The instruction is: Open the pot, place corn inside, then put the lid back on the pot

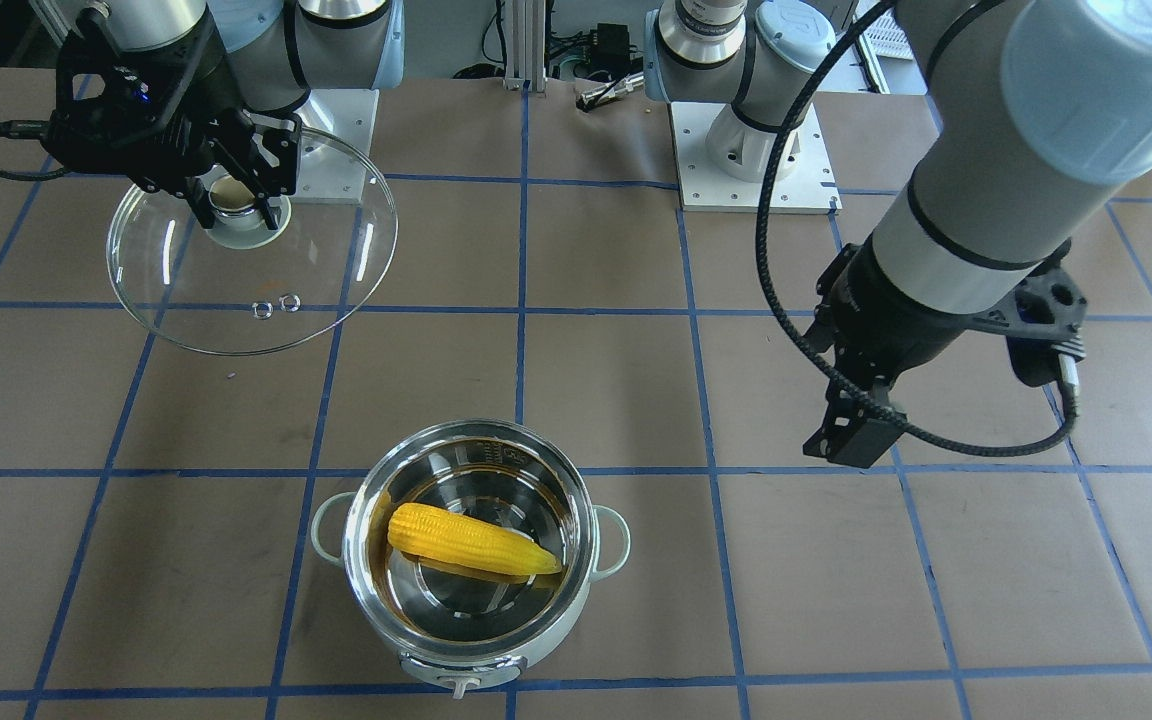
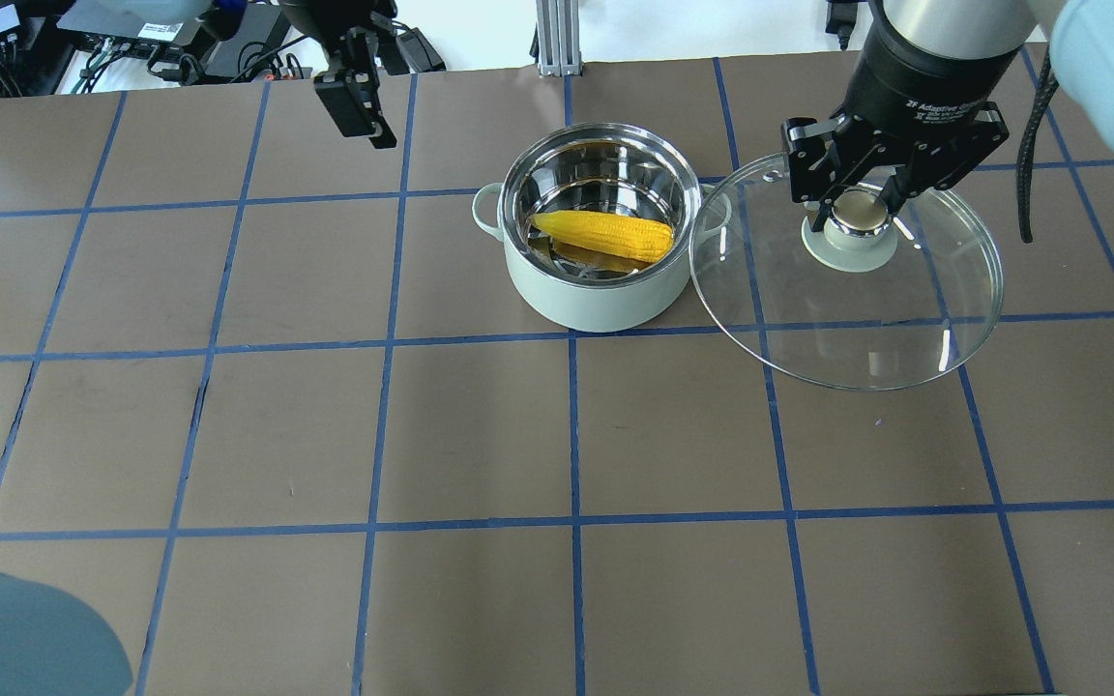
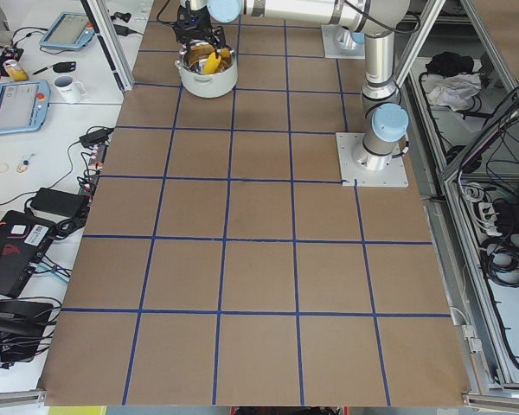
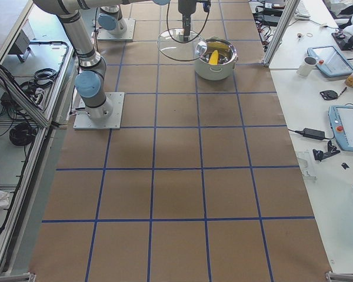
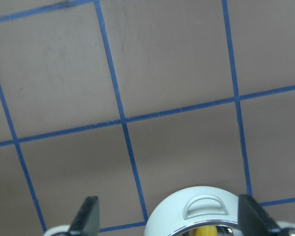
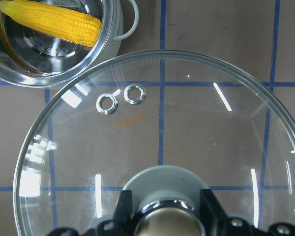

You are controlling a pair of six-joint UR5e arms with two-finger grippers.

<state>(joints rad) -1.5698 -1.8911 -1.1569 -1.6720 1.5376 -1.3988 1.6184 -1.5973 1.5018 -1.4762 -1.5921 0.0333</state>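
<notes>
The pot (image 2: 605,300) stands open at the table's middle, on the side far from me, also seen in the front view (image 1: 496,655) and right wrist view (image 6: 105,46). The corn (image 2: 605,235) lies inside it on the steel bottom (image 1: 471,540) (image 6: 49,22). My right gripper (image 2: 857,208) is shut on the beige-gold knob of the glass lid (image 2: 847,319) and holds it in the air beside the pot, on the right in the overhead view (image 1: 256,290) (image 6: 162,123). My left gripper (image 2: 354,106) is open and empty, raised to the pot's other side (image 1: 851,440); only in the left wrist view do its fingers (image 5: 88,219) seem to frame the pot's handle.
The table (image 2: 325,435) is brown with a blue tape grid. The arms' white base plates (image 1: 756,165) sit at the robot's edge. A black cable (image 1: 766,260) loops beside the left arm. Side benches with tablets (image 4: 347,126) and a mug (image 4: 309,64) flank the table.
</notes>
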